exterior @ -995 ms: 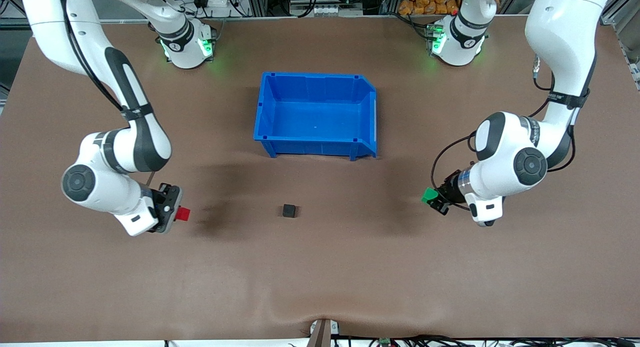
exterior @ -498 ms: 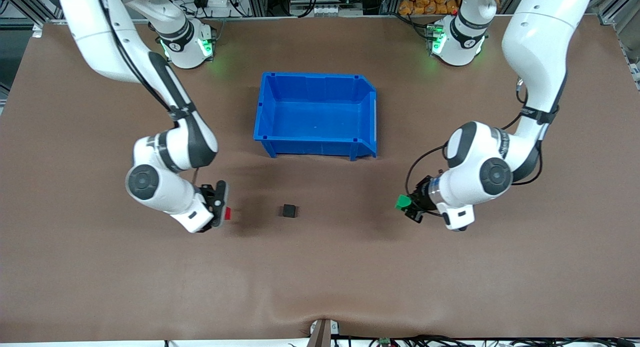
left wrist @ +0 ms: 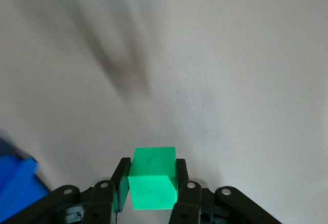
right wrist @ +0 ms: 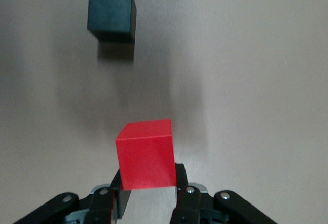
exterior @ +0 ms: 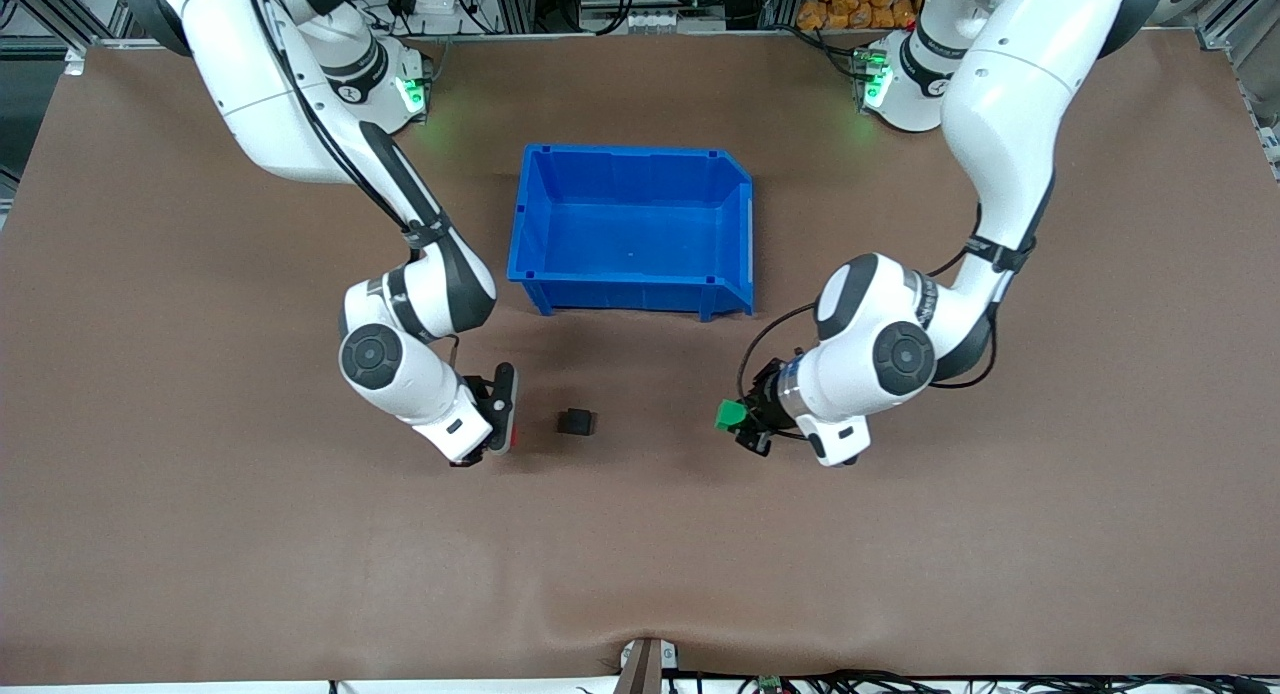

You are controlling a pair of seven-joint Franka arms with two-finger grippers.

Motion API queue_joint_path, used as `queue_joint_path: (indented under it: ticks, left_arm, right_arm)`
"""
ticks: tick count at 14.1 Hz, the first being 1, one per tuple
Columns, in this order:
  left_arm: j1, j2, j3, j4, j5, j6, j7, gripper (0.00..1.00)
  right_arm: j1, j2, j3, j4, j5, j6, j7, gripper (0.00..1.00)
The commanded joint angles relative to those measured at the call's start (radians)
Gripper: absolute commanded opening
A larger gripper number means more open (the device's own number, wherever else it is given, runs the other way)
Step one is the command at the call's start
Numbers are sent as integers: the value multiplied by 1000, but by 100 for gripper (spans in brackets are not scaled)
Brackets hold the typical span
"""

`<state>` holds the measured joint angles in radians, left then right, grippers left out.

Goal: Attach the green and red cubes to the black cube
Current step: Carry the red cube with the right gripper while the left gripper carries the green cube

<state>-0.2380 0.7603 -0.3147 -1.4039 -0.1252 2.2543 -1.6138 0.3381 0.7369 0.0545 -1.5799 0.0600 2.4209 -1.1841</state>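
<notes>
Brown matting covers the whole desk (exterior: 200, 574), and the black cube (exterior: 577, 422) sits on it near the middle, a little nearer the front camera than the blue bin (exterior: 530, 214).

What the coming move turns on is the line through the three cubes. The right gripper (exterior: 505, 434) is just beside the black cube on the side toward the right arm's end of the desk, its jaws clenched on the red cube (right wrist: 145, 155), which shows only as a sliver from the front. The right wrist view has the black cube straight ahead of the red one, slightly off to one side, with bare mat between them.

The left gripper (exterior: 738, 419) stands well apart from the black cube, toward the left arm's end, grasping the green cube (exterior: 729, 414) between its fingers (left wrist: 122, 183). The black cube is not in the left wrist view.

So the right arm is clearly the nearer, and red will likely meet black first. Nothing lies in either path; the bin stands clear of both. A cube has no long axis, so squaring the faces is probably what matters.
</notes>
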Motion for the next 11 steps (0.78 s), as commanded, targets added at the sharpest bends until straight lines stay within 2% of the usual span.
queue_joint_path:
  ticks: [1,4,11]
  left_arm:
    - [-38,45,6,43,-22,88,-66,0]
    - [-70,102,8,100,-22,111,-115,0]
    - [-101,116,16,114,-22,111,-129,0]
  right_arm:
    - [22,30,-5,34,-3,7,41,0]
    - [42,53,-10,35,-8,9,75,0]
    - [100,70,-10,38,-8,30,164,3]
